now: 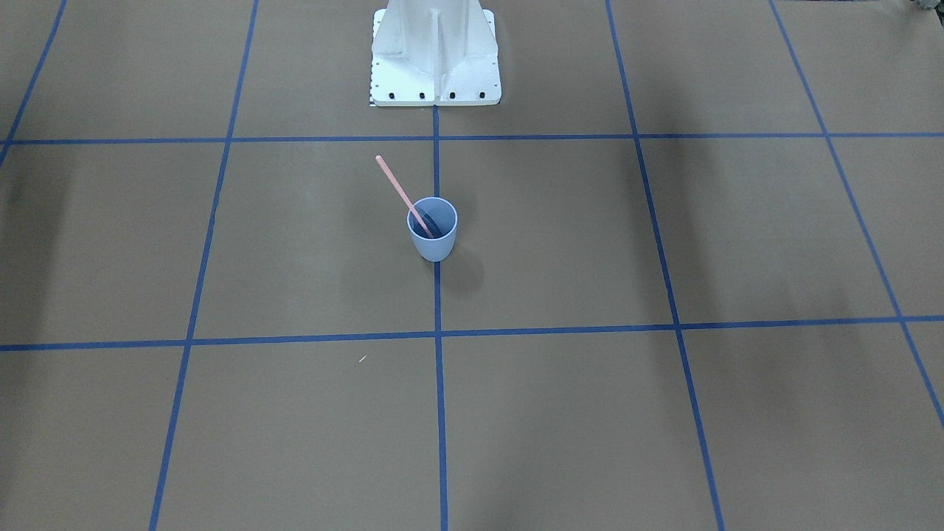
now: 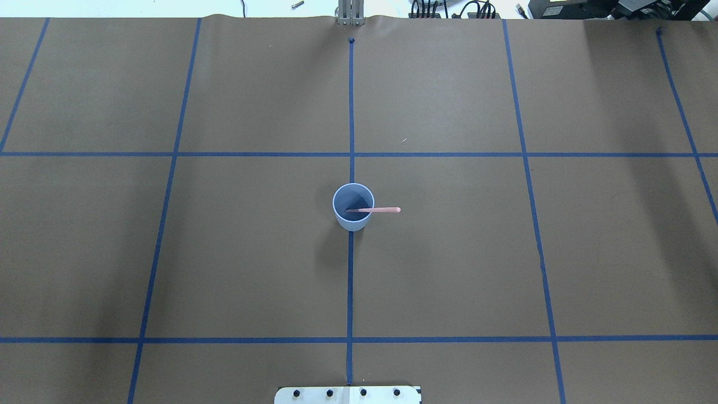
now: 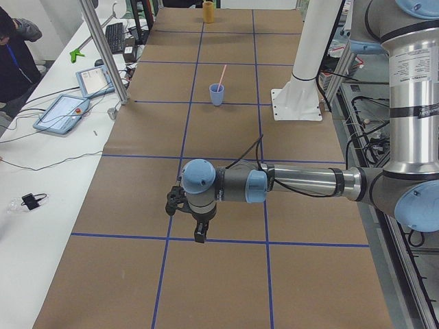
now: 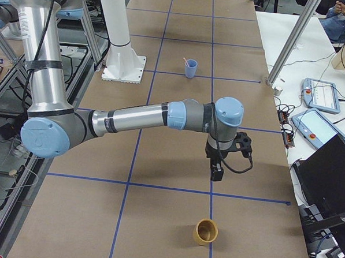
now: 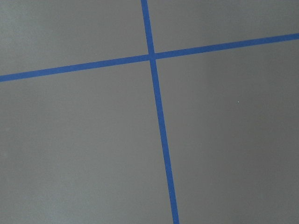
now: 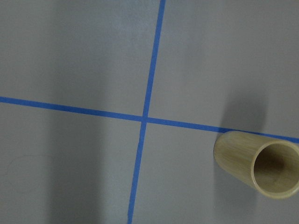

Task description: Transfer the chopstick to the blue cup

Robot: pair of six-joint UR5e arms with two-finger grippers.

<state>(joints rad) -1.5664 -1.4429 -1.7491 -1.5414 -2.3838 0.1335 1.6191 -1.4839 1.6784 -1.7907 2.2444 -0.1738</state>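
The light blue cup (image 1: 434, 247) stands upright on the middle tape line of the table; it also shows in the overhead view (image 2: 353, 225). The pale pink chopstick (image 1: 397, 189) stands slanted inside it, its lower end in the cup and its upper end leaning over the rim (image 2: 387, 210). My left gripper (image 3: 199, 236) hangs low over the table far from the cup (image 3: 217, 94), seen only in the left side view; I cannot tell if it is open. My right gripper (image 4: 216, 174) is likewise far from the cup (image 4: 190, 68); I cannot tell its state.
A tan bamboo cup (image 4: 205, 231) stands near my right gripper and shows in the right wrist view (image 6: 261, 165). The white stand sits at the table's edge. Tablets (image 3: 62, 113) and an operator are beside the table.
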